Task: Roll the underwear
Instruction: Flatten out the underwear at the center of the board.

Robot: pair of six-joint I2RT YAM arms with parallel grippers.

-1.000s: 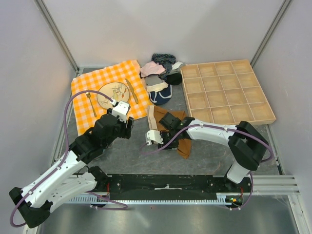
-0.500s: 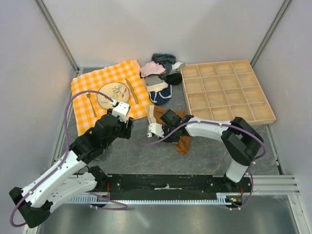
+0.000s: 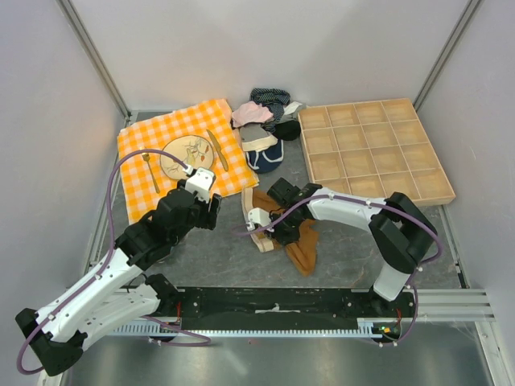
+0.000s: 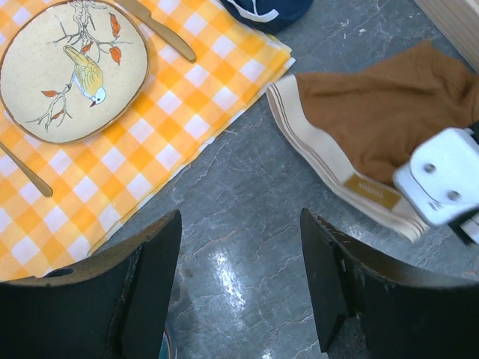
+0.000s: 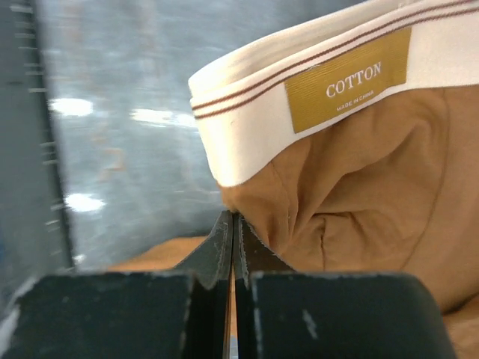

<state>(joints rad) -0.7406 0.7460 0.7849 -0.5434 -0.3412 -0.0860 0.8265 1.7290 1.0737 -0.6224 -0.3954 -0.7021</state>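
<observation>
Rust-brown underwear [image 3: 304,245] with a cream waistband, bunched on the grey table [image 3: 209,261] just right of the orange checked cloth [image 3: 153,193].
Right gripper [image 5: 233,228]: jaws closed tight on a fold of the brown fabric just under the gold COTTON label [image 5: 348,78]. Left gripper [image 4: 239,277]: jaws wide apart, holding nothing, over the table at the cloth's near right edge. On the cloth: bird-painted plate [image 3: 187,155], knife [image 3: 216,149]. At the cloth's far right corner: pile of garments [image 3: 265,121]; further right, wooden compartment tray [image 3: 374,153].
</observation>
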